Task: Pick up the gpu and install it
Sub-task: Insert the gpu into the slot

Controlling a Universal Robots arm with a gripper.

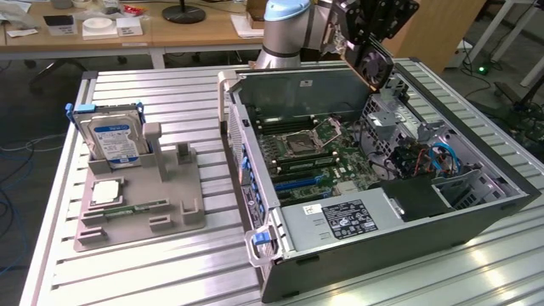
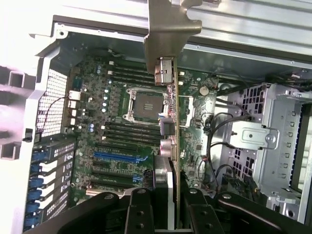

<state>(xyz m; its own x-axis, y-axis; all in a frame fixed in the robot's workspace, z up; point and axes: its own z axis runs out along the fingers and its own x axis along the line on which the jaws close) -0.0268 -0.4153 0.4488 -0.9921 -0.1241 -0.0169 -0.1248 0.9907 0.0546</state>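
Though edge-on, gpu (image 2: 168, 127) between fingers (image 2: 140, 209)

Bright overhead light glares white off the ribbed counter (image 1: 493, 261), while the open computer case (image 1: 297, 95) holds soft shadow inside

Count reads: robot arm (image 1: 285, 25) 1 | gripper (image 2: 168, 204) 1 | gpu (image 2: 168, 29) 1 | gpu fan (image 1: 376, 64) 1 | open computer case (image 1: 383, 255) 1 | motherboard (image 1: 340, 153) 1 | processor socket (image 1: 304, 143) 1 | power supply (image 1: 340, 220) 1 | grey parts holder (image 1: 170, 204) 1 | hard drive with blue label (image 1: 114, 140) 1 | loose processor chip (image 1: 104, 191) 1 | memory stick (image 1: 136, 208) 1 | slatted table (image 1: 153, 274) 1
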